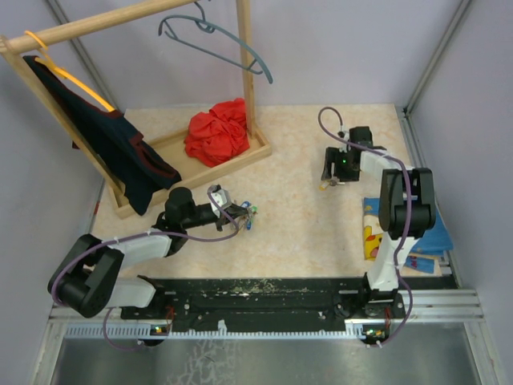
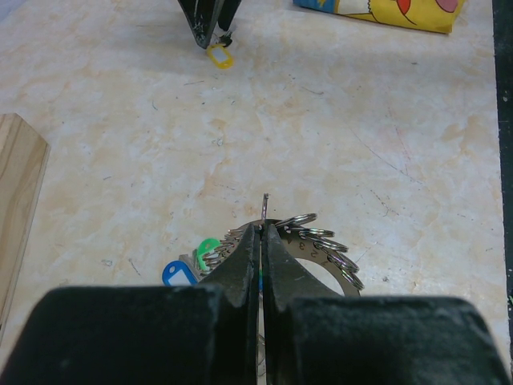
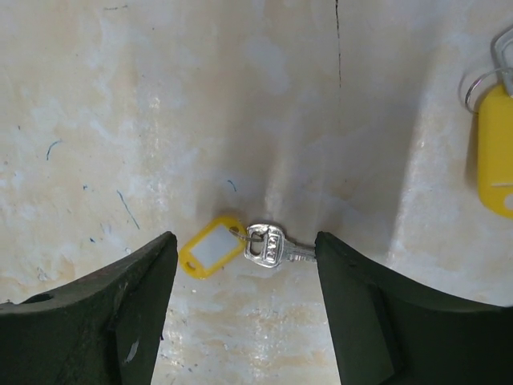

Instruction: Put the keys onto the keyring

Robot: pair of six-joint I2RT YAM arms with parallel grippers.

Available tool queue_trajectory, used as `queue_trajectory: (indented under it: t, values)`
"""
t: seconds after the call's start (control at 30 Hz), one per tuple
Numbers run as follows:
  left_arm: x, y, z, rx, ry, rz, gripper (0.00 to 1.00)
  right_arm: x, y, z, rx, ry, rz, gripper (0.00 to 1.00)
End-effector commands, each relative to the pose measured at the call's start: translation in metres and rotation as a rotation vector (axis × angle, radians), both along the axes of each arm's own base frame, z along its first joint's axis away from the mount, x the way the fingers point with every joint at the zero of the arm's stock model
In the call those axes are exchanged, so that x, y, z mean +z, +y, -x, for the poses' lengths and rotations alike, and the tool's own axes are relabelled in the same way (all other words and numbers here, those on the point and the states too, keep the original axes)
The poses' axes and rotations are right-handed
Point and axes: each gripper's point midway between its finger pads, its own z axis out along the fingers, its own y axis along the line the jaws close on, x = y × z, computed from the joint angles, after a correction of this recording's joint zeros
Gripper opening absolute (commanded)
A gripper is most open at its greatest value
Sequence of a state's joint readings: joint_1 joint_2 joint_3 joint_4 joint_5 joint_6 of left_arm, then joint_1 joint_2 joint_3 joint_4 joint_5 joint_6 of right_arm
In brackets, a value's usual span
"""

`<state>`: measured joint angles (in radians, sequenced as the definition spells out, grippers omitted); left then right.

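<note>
Right wrist view: right hand [image 3: 244,245] spread wide astride yellow-tagged key [image 3: 268,247].

A crumpled red cloth [image 1: 218,131] lies on the wooden rack base [image 1: 244,158]. The grey metal keyring [image 2: 341,269] sits before it, the yellow-tagged silver key [image 3: 240,247] well right.

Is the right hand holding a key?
No, the right hand is open, and the yellow-tagged key lies flat on the table between its fingers.
</note>
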<state>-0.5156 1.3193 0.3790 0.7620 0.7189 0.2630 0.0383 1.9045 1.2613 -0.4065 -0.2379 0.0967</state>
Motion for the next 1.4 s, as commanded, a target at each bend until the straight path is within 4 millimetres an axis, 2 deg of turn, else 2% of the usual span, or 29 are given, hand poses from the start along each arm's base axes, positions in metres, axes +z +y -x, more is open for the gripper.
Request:
queue_trajectory:
  t: [0.0, 0.17, 0.33, 0.4, 0.53, 0.6, 0.67, 0.73, 0.93, 1.13, 1.37]
  values:
    - [0.012, -0.004, 0.002, -0.027, -0.041, 0.021, 0.00, -0.005, 0.007, 0.031, -0.033, 0.071, -0.053, 0.70]
    - [0.012, -0.004, 0.002, -0.029, -0.039, 0.021, 0.00, -0.003, 0.023, 0.057, -0.007, 0.096, -0.056, 0.63]
    - [0.012, -0.004, 0.001, -0.026, -0.038, 0.019, 0.00, 0.010, 0.045, 0.061, 0.082, 0.064, -0.037, 0.58]
    - [0.012, -0.004, 0.001, -0.025, -0.040, 0.019, 0.00, 0.014, 0.043, 0.057, 0.092, 0.045, -0.004, 0.56]
    - [0.011, -0.004, 0.001, -0.023, -0.037, 0.017, 0.00, 0.023, 0.015, 0.043, 0.056, -0.024, 0.161, 0.55]
    - [0.010, -0.004, 0.000, -0.023, -0.037, 0.015, 0.00, 0.030, 0.009, 0.037, 0.050, -0.055, 0.198, 0.53]
    - [0.009, -0.004, 0.000, -0.021, -0.033, 0.013, 0.00, 0.034, 0.008, 0.031, 0.049, -0.079, 0.217, 0.48]
    - [0.008, -0.004, 0.000, -0.022, -0.032, 0.012, 0.00, 0.038, 0.010, 0.026, 0.056, -0.099, 0.225, 0.37]
    - [0.008, -0.004, -0.001, -0.018, -0.033, 0.007, 0.00, 0.034, 0.020, 0.018, 0.104, -0.146, 0.297, 0.27]
    - [0.007, -0.003, -0.002, -0.015, -0.032, 0.003, 0.00, 0.032, 0.021, 0.009, 0.089, -0.173, 0.375, 0.21]
    - [0.006, -0.004, -0.002, -0.016, -0.029, 0.001, 0.00, 0.028, 0.022, 0.004, 0.064, -0.163, 0.415, 0.20]
